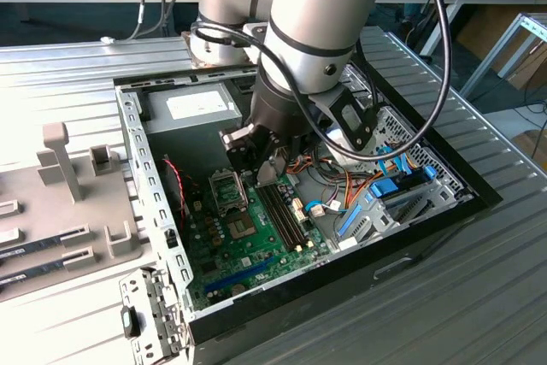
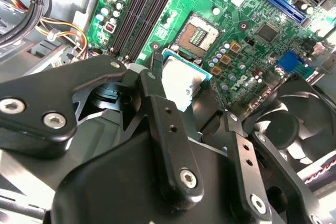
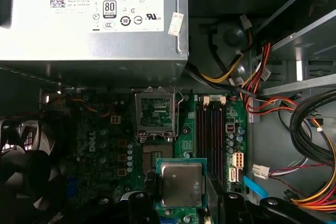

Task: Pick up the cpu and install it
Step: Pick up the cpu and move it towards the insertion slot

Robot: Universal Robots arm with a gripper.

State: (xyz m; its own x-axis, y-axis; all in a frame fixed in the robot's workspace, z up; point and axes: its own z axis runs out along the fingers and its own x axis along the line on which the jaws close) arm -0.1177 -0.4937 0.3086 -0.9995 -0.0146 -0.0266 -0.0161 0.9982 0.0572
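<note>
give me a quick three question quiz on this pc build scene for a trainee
1. True or false: the cpu already sits in the socket.
2. What is the hand shut on? A) a memory stick B) the cpu C) a cable
3. Name the grey box at the case wall next to the socket.

Key: 1 false, the cpu hangs above the board, short of the open socket. 2 B. 3 the power supply.
</note>
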